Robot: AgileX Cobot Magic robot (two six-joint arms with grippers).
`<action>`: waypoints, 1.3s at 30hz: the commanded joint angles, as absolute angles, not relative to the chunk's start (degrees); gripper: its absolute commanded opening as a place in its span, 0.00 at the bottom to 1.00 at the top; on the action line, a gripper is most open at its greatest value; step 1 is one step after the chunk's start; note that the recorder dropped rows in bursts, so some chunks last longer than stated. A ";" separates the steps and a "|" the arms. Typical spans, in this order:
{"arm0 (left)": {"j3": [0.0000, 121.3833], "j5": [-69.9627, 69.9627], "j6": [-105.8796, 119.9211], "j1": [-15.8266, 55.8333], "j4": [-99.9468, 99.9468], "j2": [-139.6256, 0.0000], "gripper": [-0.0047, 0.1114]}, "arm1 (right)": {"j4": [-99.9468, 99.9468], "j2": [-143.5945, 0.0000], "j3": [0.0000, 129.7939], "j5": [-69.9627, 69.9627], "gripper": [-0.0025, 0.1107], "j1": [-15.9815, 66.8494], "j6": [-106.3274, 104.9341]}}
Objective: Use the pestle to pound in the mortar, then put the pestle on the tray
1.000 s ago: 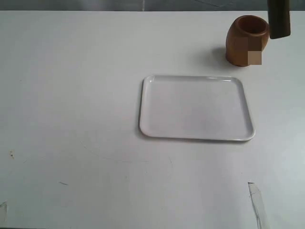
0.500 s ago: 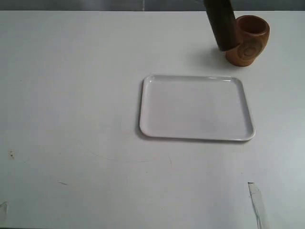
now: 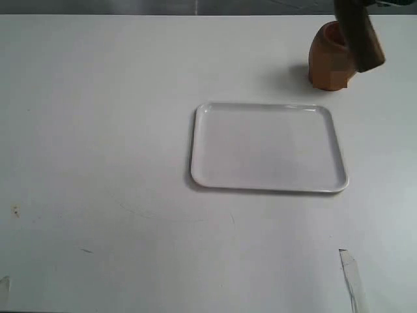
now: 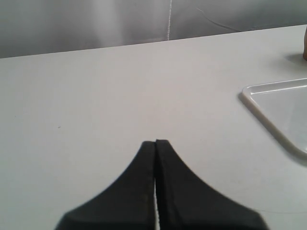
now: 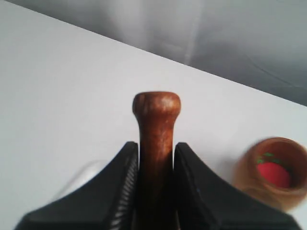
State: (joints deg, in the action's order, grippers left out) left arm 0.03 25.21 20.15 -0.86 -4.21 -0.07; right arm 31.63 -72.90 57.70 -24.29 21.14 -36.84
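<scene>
Since pounding needs the thick end free, the right tool [image 5: 156, 152] clamps the short club-shaped pestle of dark reddish-brown wood [image 5: 156, 120] by its narrow neck. Both fingers press on the wood, w/ the small knob poking out past them. In the exterior view the thick end hangs tilted in the air, overlapping the far-right side of the small barrel-shaped mortar of light orange-brown wood [image 3: 328, 65]. The right wrist view shows the mortar off to one side of the pestle, so prob. the pestle isn't inside it at this instant.

The mortar stands upright on the white worktop [image 3: 98, 130], mouth up, ready for strikes. It holds a red item w/ green flecks [image 5: 270, 172]; can't tell what it is. The flat rectangular white tray w/ rounded corners [image 3: 267, 147] lies just in front of the mortar, nothing on it, prob. kept near as the drop-off spot.

The left tool [image 4: 156, 143] is closed on nothing, fingers touching, parked over bare worktop beside the tray, apparently not needed.

Count: 1 pestle, 1 mortar, 1 tray, 1 red item, 2 tools.
</scene>
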 commanded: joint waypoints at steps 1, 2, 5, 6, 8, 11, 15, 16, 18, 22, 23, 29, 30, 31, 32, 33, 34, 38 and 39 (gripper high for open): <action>0.00 25.03 19.68 -0.42 -3.79 0.00 0.04 | -8.32 -72.89 58.11 -16.62 0.02 21.20 3.76; 0.00 25.03 19.68 -0.42 -3.79 0.00 0.04 | -16.27 -72.89 58.11 -15.52 0.02 21.20 12.89; 0.00 25.03 19.68 -0.42 -3.79 0.00 0.04 | -30.28 -72.89 57.39 -9.18 0.02 21.20 27.27; 0.00 25.03 19.68 -0.42 -3.79 0.00 0.04 | -31.18 -72.64 56.28 -4.89 0.02 21.31 27.54; 0.00 25.03 19.68 -0.42 -3.79 0.00 0.04 | -31.18 -71.98 53.08 4.52 0.02 21.31 27.40; 0.00 25.03 19.68 -0.42 -3.79 0.00 0.04 | -30.46 -71.50 47.37 18.98 0.02 19.73 26.80; 0.00 25.03 19.68 -0.42 -3.79 0.00 0.04 | -23.88 -72.49 39.84 41.51 0.02 14.67 22.46; 0.00 25.03 19.68 -0.42 -3.79 0.00 0.04 | -20.65 -73.24 38.43 45.81 0.02 13.56 20.84; 0.00 25.03 19.68 -0.42 -3.79 0.00 0.04 | -16.22 -75.75 36.58 52.77 0.02 11.72 18.97; 0.00 25.03 19.68 -0.42 -3.79 0.00 0.04 | -17.75 -84.28 37.10 63.20 0.02 9.64 17.80; 0.00 25.03 19.68 -0.42 -3.79 0.00 0.04 | -17.60 -86.52 37.51 65.70 0.02 9.23 17.80; 0.00 25.03 19.68 -0.42 -3.79 0.00 0.04 | -11.44 -103.87 44.87 69.96 0.02 9.12 15.23; 0.00 25.03 19.68 -0.42 -3.79 0.00 0.04 | -11.46 -106.54 46.82 69.96 0.02 9.12 14.55; 0.00 25.03 19.68 -0.42 -3.79 0.00 0.04 | -11.46 -108.96 48.47 69.96 0.02 9.12 14.42; 0.00 25.03 19.68 -0.42 -3.79 0.00 0.04 | -11.46 -111.16 50.62 69.96 0.02 9.12 14.42; 0.00 25.03 19.68 -0.42 -3.79 0.00 0.04 | -11.57 -113.11 52.74 69.96 0.02 9.12 14.42; 0.00 25.03 19.68 -0.42 -3.79 0.00 0.04 | -11.71 -114.46 54.73 69.96 0.02 9.12 14.28; 0.00 25.03 19.68 -0.42 -3.79 0.00 0.04 | -11.44 -118.98 60.28 69.96 0.02 8.74 12.15; 0.00 25.03 19.68 -0.42 -3.79 0.00 0.04 | -11.76 -119.60 61.08 69.96 0.02 8.49 11.92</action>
State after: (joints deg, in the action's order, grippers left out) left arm 0.03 25.21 20.15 -0.86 -4.21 -0.07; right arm -12.03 -118.17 58.37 68.19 9.36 13.53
